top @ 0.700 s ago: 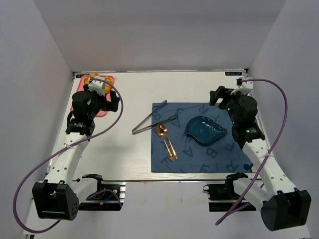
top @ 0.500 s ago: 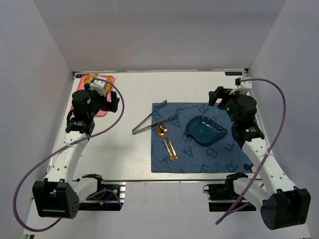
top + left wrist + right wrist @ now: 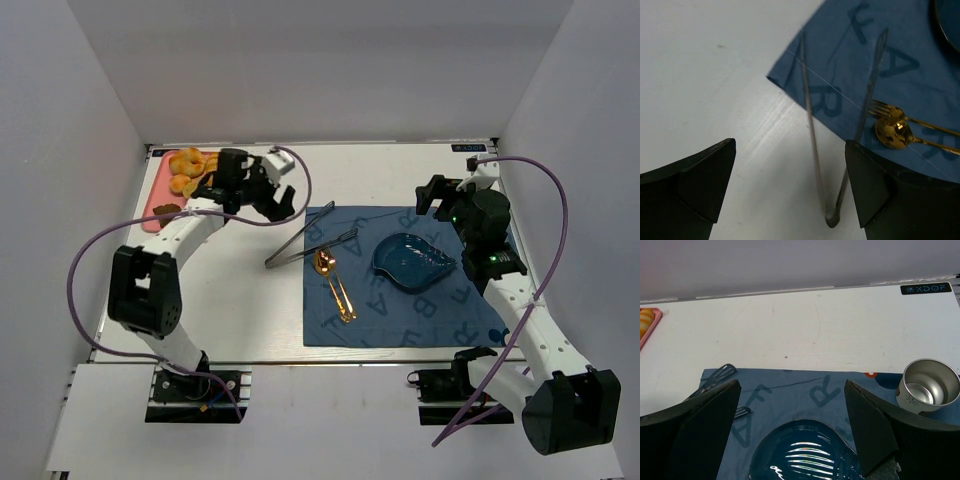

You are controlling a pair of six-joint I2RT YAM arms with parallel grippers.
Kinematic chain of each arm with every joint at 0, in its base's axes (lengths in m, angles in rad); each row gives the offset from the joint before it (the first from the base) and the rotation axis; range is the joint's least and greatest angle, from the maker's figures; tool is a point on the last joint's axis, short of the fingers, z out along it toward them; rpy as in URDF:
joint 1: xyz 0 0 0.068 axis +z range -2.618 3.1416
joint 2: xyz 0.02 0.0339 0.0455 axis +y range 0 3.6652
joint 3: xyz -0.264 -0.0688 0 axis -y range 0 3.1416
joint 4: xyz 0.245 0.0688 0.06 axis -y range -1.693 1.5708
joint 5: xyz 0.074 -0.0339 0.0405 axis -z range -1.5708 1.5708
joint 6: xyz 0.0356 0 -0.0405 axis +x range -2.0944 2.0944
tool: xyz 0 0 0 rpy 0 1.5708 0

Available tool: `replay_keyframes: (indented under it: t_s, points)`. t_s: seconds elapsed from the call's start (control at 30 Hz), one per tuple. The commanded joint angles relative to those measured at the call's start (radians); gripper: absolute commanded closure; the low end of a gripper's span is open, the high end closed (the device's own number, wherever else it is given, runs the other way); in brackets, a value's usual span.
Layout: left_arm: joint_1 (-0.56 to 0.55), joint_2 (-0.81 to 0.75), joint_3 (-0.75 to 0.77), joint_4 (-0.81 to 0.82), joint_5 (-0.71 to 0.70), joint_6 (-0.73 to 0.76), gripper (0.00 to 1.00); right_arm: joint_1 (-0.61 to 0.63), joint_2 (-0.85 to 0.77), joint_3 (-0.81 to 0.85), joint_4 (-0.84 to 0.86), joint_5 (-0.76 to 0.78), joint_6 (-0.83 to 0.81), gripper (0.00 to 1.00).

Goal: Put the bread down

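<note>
Bread lies on the pink tray at the table's far left corner, among the other baked pieces. From the top view we take the longish golden piece near the tray's middle to be it, though at this size we cannot be sure which piece is the roll. Nothing touches it.

We see the left claw wide open and empty. It hangs over the tongs, well apart from the tray, with the tongs' hinge end between its two fingers in the wrist view. The tongs lie flat, hinge on the bare table and tips on the blue cloth. The right claw is also spread open and holds nothing; it hovers at the far edge of the blue dish, which rests on the cloth with nothing in it.

By our reckoning the task has hardly begun: the bread is not lifted, not gripped, and nowhere near the dish, which we take to be where it belongs. What remains is nearly everything. We judge the left claw is lined up to take the tongs first; after that the roll must be picked off the tray, carried across and set down in the dish.
</note>
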Motion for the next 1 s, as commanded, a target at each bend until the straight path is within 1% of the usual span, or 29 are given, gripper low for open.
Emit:
replay_keyframes:
  t_s: [0.0,0.03,0.07,0.13,0.23,0.37,0.43,0.73,0.97]
  points:
    - [-0.048,-0.008,0.039,-0.090,0.008,0.082,0.00,0.000,-0.006,0.004,0.018,0.009,-0.010,0.10]
    - [-0.048,-0.008,0.030,-0.106,0.009,0.093,0.00,-0.003,-0.008,0.001,0.025,0.009,-0.013,0.10]
    - [-0.074,0.003,0.020,-0.119,0.018,0.102,0.00,-0.001,-0.008,-0.004,0.024,0.007,-0.013,0.10]
    - [-0.094,0.003,-0.029,-0.119,-0.017,0.102,0.00,-0.003,-0.004,-0.008,0.027,0.006,-0.010,0.10]
    - [-0.125,-0.011,-0.099,-0.065,-0.082,0.102,0.00,-0.001,0.005,-0.008,0.033,0.000,-0.007,0.10]
    - [-0.134,-0.002,-0.139,-0.044,-0.146,0.111,0.00,0.000,0.009,-0.010,0.033,-0.013,-0.007,0.10]
    - [-0.134,0.007,-0.162,-0.012,-0.146,0.111,0.00,0.000,0.008,-0.011,0.030,-0.016,-0.005,0.10]
    - [-0.155,0.041,-0.202,0.019,-0.120,0.111,0.00,-0.004,0.015,-0.011,0.027,-0.005,-0.010,0.10]
    - [-0.175,0.083,-0.214,0.050,-0.182,0.102,0.00,-0.001,0.026,-0.005,0.018,0.003,-0.011,0.10]
